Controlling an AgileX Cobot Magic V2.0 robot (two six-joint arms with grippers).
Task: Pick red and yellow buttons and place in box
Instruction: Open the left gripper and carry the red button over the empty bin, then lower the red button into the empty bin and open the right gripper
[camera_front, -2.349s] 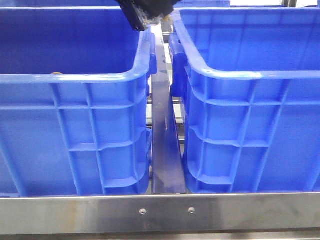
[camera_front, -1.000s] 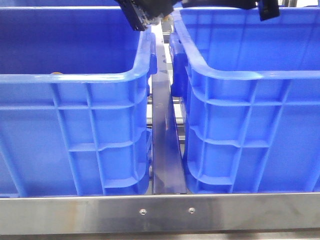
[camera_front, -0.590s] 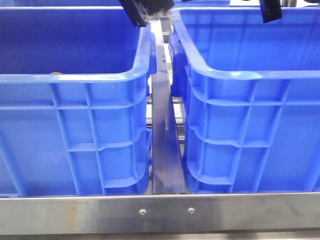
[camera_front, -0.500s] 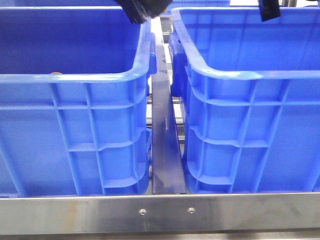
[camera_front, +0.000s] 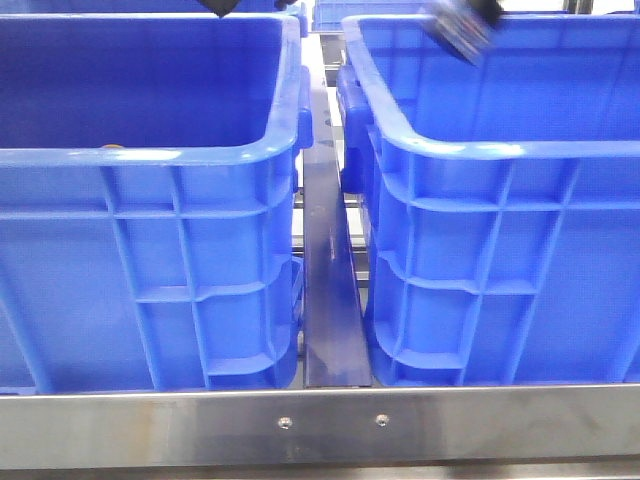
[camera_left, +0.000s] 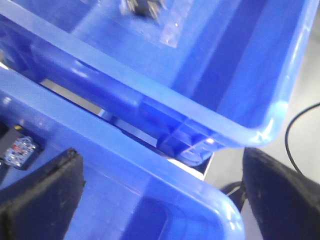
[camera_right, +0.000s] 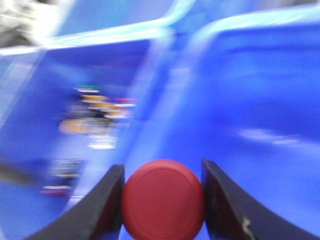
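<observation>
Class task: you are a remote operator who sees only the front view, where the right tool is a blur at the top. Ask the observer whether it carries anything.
Observer: Yes. In the right wrist view the red button sits between the right tool's fingers.
Operator: And the left tool?
Observer: The left tool is open, nothing between its fingers, above a blue bin's rim.
Operator: Any other parts around?
Observer: Blurred small parts lie in a bin in the right wrist view; no yellow button can be made out.

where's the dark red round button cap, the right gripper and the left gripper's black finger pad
dark red round button cap (camera_right: 163, 199), right wrist view, cap centre
right gripper (camera_right: 163, 207), right wrist view, both fingertips
left gripper's black finger pad (camera_left: 47, 192), left wrist view, pad face
</observation>
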